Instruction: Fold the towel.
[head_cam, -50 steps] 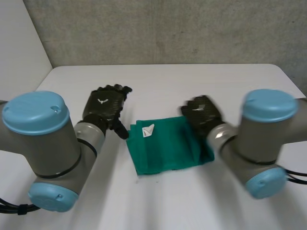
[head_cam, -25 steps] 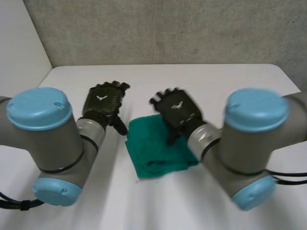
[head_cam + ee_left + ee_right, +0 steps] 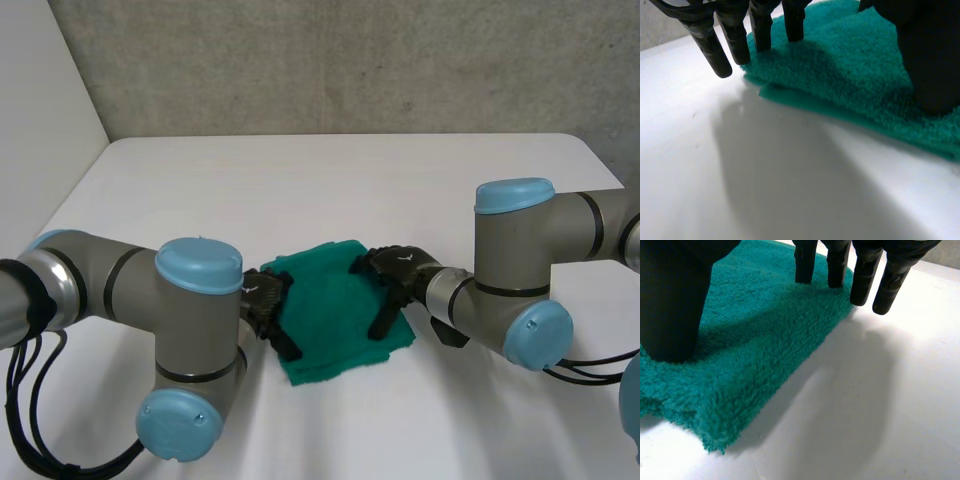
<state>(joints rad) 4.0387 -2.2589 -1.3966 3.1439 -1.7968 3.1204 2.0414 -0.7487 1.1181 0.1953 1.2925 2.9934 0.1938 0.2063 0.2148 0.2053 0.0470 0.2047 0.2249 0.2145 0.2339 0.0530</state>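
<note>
The green towel lies folded into a small thick pad on the white table, in front of me at the middle. My left hand rests low on its left edge, fingers straight. In the left wrist view the fingers touch down at the towel's edge and the thumb presses on the pile. My right hand lies on the towel's right side, open. The right wrist view has its fingers straight at the towel's far edge and the thumb standing on the cloth.
Bare white tabletop runs all round the towel. A grey wall stands behind the table's far edge. Both arms reach in low from the sides, elbows near the front.
The right hand swept leftward over the towel, laying its right part over and making the pad narrower, then opened. Both hands dropped onto the towel's sides; the white tag is now covered.
</note>
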